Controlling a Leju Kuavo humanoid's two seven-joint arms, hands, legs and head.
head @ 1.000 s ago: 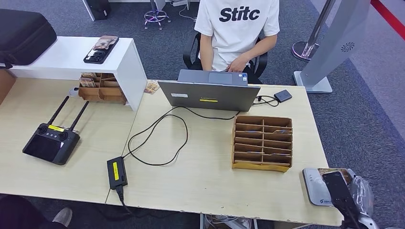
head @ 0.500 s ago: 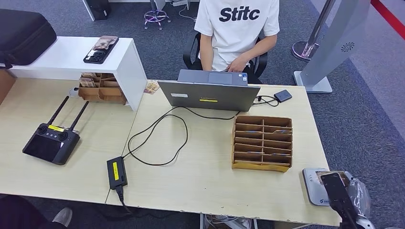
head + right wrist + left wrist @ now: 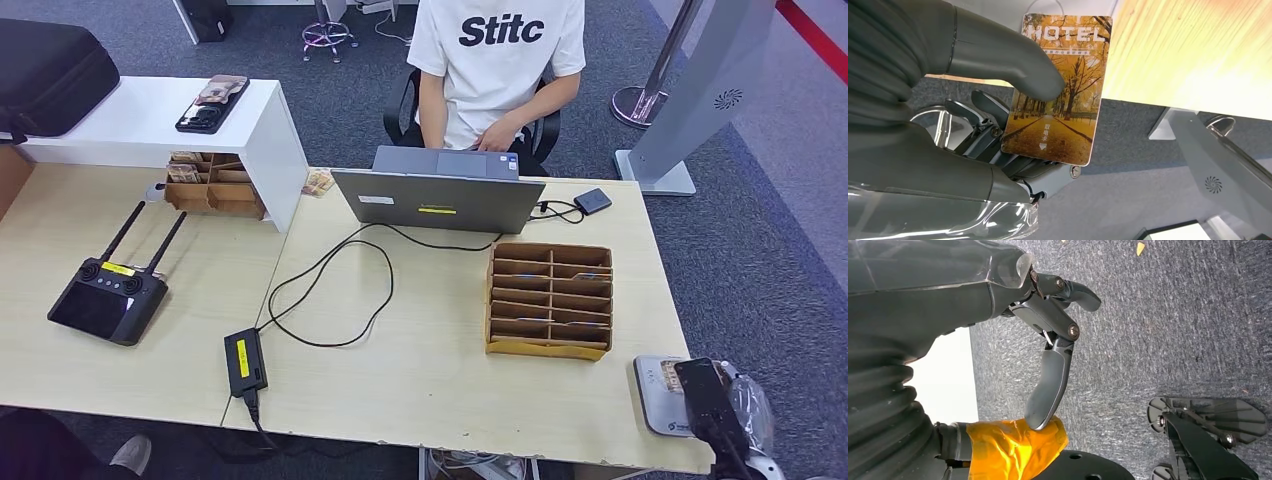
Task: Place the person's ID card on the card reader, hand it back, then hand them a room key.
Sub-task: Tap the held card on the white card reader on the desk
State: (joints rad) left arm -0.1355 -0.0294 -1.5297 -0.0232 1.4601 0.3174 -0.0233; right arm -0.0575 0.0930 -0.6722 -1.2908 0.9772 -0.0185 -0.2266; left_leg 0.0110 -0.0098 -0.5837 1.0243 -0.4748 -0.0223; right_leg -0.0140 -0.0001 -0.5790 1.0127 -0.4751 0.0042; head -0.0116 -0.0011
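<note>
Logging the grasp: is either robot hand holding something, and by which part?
The right hand holds a hotel card, thumb pressed on its picture face near one long edge, fingers behind. The left hand holds nothing.

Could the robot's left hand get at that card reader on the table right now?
Probably not. The left hand hangs open over the carpet, away from the table, while the card reader lies at the near right corner, under the right hand, which holds a card.

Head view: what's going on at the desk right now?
The robot's right hand holds a hotel-printed card pinched by its thumb, over the card reader at the near right corner of the desk. The left hand hangs over the carpet, holding nothing. A person sits behind the laptop.
</note>
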